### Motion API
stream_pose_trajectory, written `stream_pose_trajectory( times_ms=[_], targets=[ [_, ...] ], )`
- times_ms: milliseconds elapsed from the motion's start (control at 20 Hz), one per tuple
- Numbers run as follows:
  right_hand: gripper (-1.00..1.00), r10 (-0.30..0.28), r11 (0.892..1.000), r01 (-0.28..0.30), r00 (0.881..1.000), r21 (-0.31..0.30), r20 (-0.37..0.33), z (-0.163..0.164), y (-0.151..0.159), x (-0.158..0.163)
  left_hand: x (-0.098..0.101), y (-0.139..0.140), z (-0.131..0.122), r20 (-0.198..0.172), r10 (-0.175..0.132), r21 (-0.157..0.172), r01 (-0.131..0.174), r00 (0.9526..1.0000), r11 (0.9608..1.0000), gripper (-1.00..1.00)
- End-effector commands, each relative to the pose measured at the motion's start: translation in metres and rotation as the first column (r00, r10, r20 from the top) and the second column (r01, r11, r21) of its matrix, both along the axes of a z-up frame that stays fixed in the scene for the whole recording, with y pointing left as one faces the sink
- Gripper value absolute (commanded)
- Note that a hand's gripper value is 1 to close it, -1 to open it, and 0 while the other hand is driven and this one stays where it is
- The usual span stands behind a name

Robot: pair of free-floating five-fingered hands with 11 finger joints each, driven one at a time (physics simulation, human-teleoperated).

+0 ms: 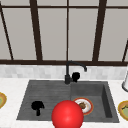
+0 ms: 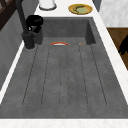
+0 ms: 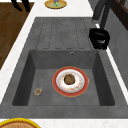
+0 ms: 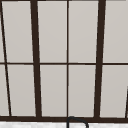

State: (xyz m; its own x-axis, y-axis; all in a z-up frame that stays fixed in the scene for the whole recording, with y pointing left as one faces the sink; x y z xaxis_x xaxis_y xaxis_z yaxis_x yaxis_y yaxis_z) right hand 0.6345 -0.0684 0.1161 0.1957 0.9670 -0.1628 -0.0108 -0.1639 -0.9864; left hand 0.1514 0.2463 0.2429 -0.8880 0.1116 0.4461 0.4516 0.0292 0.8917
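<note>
R hand sits at the tap base, just right of the post, at the sink's back rim; seen too in the L side view and R side view. Fingers look curled, touching or right beside the tap base, but can't tell if they're clamped on it. L hand hangs in front of the counter, short of the sink; finger state can't tell. Plate w/ orange rim and a brown lump lies in the R basin. Red ball close to the front camera. Yellow bowls on the tabletop either side.
</note>
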Motion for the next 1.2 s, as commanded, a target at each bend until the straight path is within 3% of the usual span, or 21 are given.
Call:
stream_pose_trajectory(
  times_ms=[0,50,200,350,400,500,650,1150],
  targets=[
    [1.00,0.000,1.000,0.000,1.000,-0.008,-0.012,0.010,0.031,0.013,0.000,0.000,0.000,0.000,0.000,0.000,0.000,1.0000,1.0000,0.00],
    [1.00,-0.010,1.000,0.010,0.999,-0.016,-0.041,0.007,0.033,0.011,0.000,0.000,0.000,0.000,0.000,0.000,0.000,1.0000,1.0000,0.00],
    [1.00,-0.077,0.997,0.077,0.997,-0.015,-0.029,0.007,0.038,0.010,0.000,0.000,0.000,0.000,0.000,0.000,0.000,1.0000,1.0000,0.00],
    [1.00,-0.174,0.984,0.175,0.985,0.041,-0.013,0.007,0.041,0.010,0.000,0.000,0.000,0.000,0.000,0.000,0.000,1.0000,1.0000,0.00],
    [1.00,-0.191,0.981,0.191,0.982,0.026,-0.007,0.007,0.043,0.011,0.000,0.000,0.000,0.000,0.000,0.000,0.000,1.0000,1.0000,0.00],
    [1.00,-0.200,0.980,0.200,0.980,-0.004,0.004,0.005,0.045,0.014,0.000,0.000,0.000,0.000,0.000,0.000,0.000,1.0000,1.0000,0.00],
    [1.00,-0.194,0.981,0.194,0.981,-0.001,0.031,0.000,0.040,0.008,0.000,0.000,0.000,0.000,0.000,0.000,0.000,1.0000,1.0000,0.00],
    [1.00,-0.280,0.957,0.284,0.957,-0.058,0.070,-0.005,0.051,0.009,0.000,0.000,0.000,0.000,0.000,0.000,0.000,1.0000,1.0000,0.00]
  ],
)
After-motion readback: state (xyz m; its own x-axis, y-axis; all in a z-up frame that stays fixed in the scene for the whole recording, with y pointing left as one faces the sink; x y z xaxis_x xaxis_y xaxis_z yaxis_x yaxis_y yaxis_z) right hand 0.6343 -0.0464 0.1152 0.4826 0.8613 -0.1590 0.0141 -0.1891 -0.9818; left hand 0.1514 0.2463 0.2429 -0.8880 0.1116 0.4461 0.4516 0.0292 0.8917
